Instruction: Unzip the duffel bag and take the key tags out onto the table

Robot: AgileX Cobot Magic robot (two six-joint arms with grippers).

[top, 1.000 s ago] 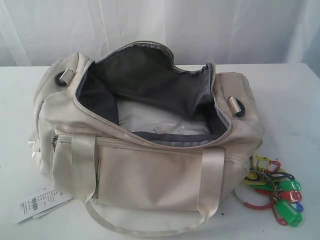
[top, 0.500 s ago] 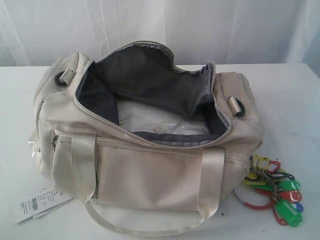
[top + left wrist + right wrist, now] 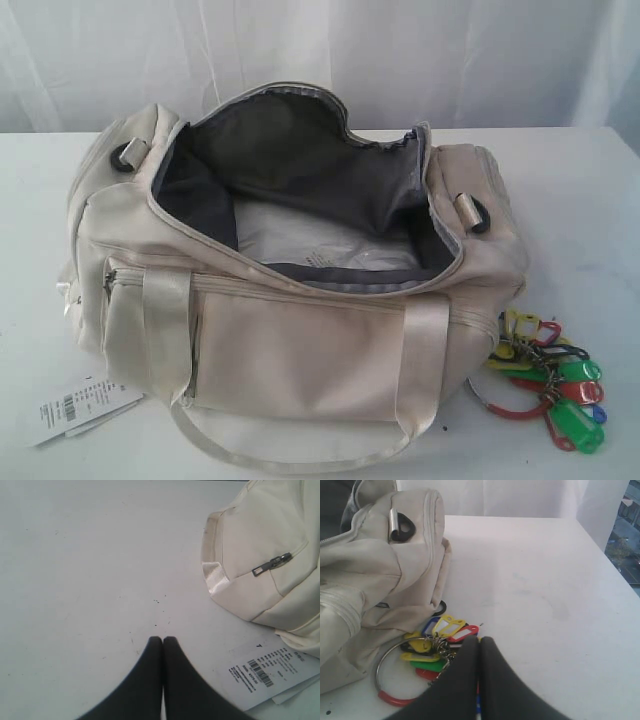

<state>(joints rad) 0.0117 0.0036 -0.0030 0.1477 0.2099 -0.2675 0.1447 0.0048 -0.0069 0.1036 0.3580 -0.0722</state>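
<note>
Spreading across the lower part of the exterior view, one wide white table [image 3: 590, 190] carries one large cream satin-like duffel bag [image 3: 300, 350] at the centre, its curved top zipper undone and its grey lining [image 3: 300, 170] showing. One bunch of small green, yellow, red and blue plastic key tags [image 3: 555, 385] lies on the table at the lower right, just beside the bag's end. One white paper barcode label [image 3: 80, 408] lies at the lower left.

The two pincers show only in the wrist views. The left wrist view shows the left pincer [image 3: 162, 640] clenched on nothing over the table, near a side-pocket zipper pull [image 3: 271, 564]. The right wrist view shows the right pincer [image 3: 480, 641] clenched and empty in front of the key tags, plus their large metal ring [image 3: 377, 667]. Whether it touches them I cannot tell.
</note>
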